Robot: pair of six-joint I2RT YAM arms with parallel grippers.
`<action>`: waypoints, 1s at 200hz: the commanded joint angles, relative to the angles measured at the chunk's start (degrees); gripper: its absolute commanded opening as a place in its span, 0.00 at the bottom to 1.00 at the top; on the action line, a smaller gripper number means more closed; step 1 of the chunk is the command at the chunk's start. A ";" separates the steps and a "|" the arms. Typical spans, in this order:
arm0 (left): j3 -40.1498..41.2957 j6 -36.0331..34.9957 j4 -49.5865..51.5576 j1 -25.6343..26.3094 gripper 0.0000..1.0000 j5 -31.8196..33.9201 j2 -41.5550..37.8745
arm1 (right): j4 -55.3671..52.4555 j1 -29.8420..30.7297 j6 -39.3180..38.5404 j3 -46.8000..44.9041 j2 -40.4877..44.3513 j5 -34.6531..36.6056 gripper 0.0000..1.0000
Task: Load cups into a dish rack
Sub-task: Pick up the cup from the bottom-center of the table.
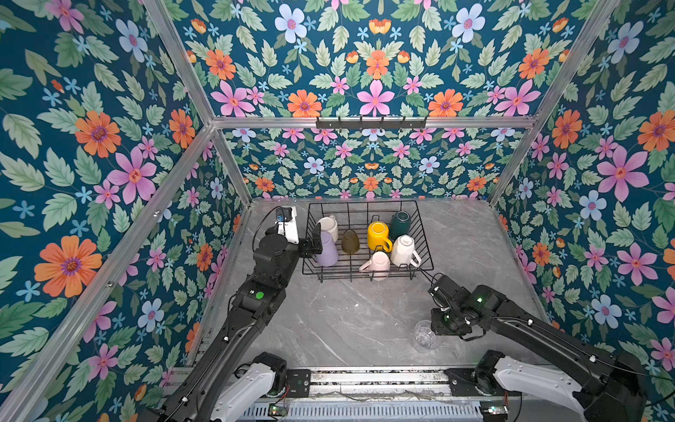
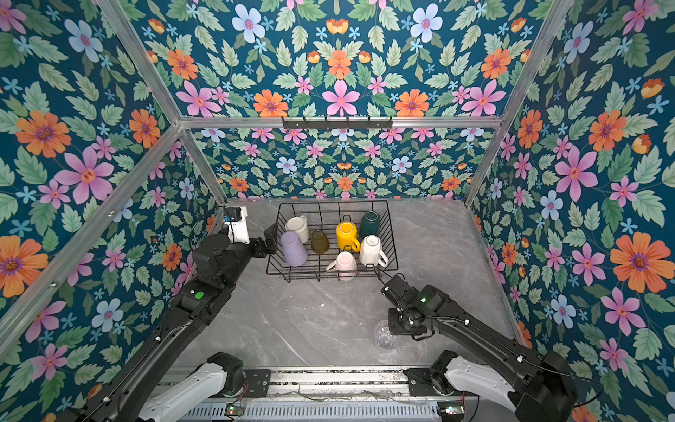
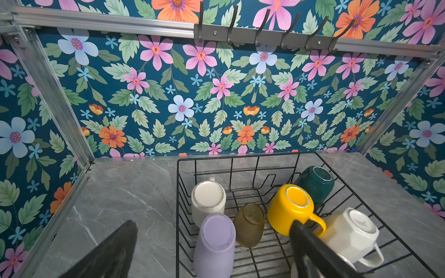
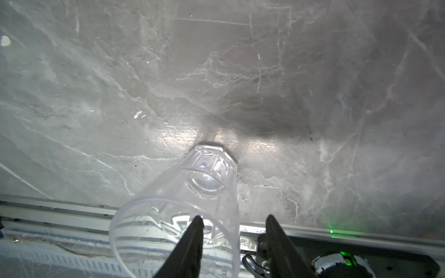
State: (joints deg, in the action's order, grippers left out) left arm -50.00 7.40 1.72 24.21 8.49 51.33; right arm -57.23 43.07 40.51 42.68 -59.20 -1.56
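Cups: seven in rack, one out.

Clear glass (image 1: 424, 338) stands mouth up on table (image 1: 339, 321), well clear of rack (image 1: 350, 265), off its near right corner. Right gripper (image 4: 233, 217) is at the glass rim. In the right wrist view one of its fingers (image 4: 190, 240) sits inside the mouth and the other outside, with the glass wall between them. Jaws are partly apart, with a gap visible on both sides of the wall, so no clamp seen.

Rack sits toward the far side of the table. All seven cups in it are bottoms up.
- Rack's near row: pink mug (image 1: 380, 265) at the middle, tilted, handle toward the rack's left. White mug (image 1: 401, 250) is just beside it at the rack's near right, handle toward the near right corner.
- Rack's left side: lilac tumbler (image 1: 327, 250) against the left wall.
- Rack's middle: olive glass (image 1: 350, 242) just beside the tumbler, then yellow mug (image 1: 378, 235).
- Rack's far row: cream mug (image 1: 328, 226) at the left, green mug (image 1: 400, 224) at the right, leaning.

Left gripper (image 3: 213, 223) is at the rack's left wall, above the tumbler, jaws spread wide and holding nothing. Can't tell whether it touches the tumbler.
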 commanded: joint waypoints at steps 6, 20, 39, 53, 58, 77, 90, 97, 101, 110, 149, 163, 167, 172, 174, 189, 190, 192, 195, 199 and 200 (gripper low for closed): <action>0.24 0.42 -1.72 -0.04 1.00 0.66 -0.29 | 3.07 0.16 1.77 -1.53 -1.09 0.77 0.36; 0.49 0.50 -1.89 -0.03 1.00 1.04 -0.52 | 3.93 0.19 1.46 -1.72 -2.33 0.92 0.32; 1.00 0.76 -2.16 0.02 1.00 2.06 -0.82 | 5.39 0.26 0.90 -1.57 -3.15 0.97 0.27; 1.32 0.95 -2.07 -0.01 1.00 3.03 -1.21 | 5.94 0.25 0.30 -1.05 -3.59 1.28 0.22; 1.54 1.09 -2.13 0.02 1.00 3.44 -1.38 | 6.09 0.26 0.16 -0.81 -3.72 1.37 0.21; 2.25 1.38 -2.46 -0.12 1.00 4.88 -2.26 | 7.64 0.22 -0.16 -0.32 -4.08 0.07 0.11; 2.57 1.78 -2.51 -0.10 1.00 5.83 -2.92 | 8.39 0.26 -0.45 -0.18 -4.14 -0.56 0.03; 2.76 1.90 -2.60 -0.13 1.00 6.17 -3.25 | 8.44 0.26 -0.67 0.01 -4.25 -0.37 0.00; 2.88 2.04 -2.68 -0.13 1.00 6.38 -3.42 | 8.26 0.21 -0.84 0.24 -4.32 -0.21 0.00; 3.06 2.26 -2.85 -0.28 1.00 6.52 -3.80 | 7.85 0.25 -1.19 0.92 -4.52 0.06 0.00; 4.27 3.73 -4.17 -1.23 1.00 5.93 -4.64 | 6.49 -0.63 -3.14 5.34 -2.10 -1.08 0.00; 4.78 4.38 -4.89 -1.95 1.00 3.55 -4.62 | 7.29 -2.50 -4.05 6.98 -0.18 -3.50 0.00; 4.91 4.59 -5.17 -2.21 1.00 2.69 -4.73 | 8.06 -3.31 -4.24 7.27 0.41 -4.39 0.00; 5.22 4.89 -5.63 -2.50 1.00 1.66 -4.82 | 8.95 -4.26 -4.50 7.70 1.22 -5.82 0.00; 5.32 4.97 -5.77 -2.59 1.00 1.17 -4.88 | 9.32 -4.74 -4.59 7.84 1.51 -6.46 0.00; 6.16 5.86 -7.40 -3.70 0.99 -2.86 -5.48 | 13.65 -7.81 -5.00 8.60 3.60 -11.04 0.00; 6.20 5.87 -7.50 -3.76 0.99 -3.22 -5.51 | 14.00 -7.95 -5.05 8.67 3.67 -11.20 0.00; 6.35 6.00 -7.71 -3.89 0.99 -3.88 -5.60 | 15.07 -8.44 -5.09 8.86 3.92 -12.13 0.00; 6.53 6.19 -8.18 -4.14 0.99 -4.89 -5.70 | 16.09 -8.91 -5.18 8.99 4.11 -12.73 0.00; 6.80 6.37 -8.79 -4.56 0.99 -6.42 -5.86 | 17.36 -9.38 -5.22 9.43 4.18 -13.76 0.00; 6.87 6.47 -8.95 -4.63 0.99 -6.80 -5.97 | 17.70 -9.57 -5.20 9.48 4.18 -14.01 0.00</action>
State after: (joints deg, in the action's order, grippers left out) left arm -44.03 11.92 -2.24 20.99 10.09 46.17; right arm -48.05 36.21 36.82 50.65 -56.42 -7.57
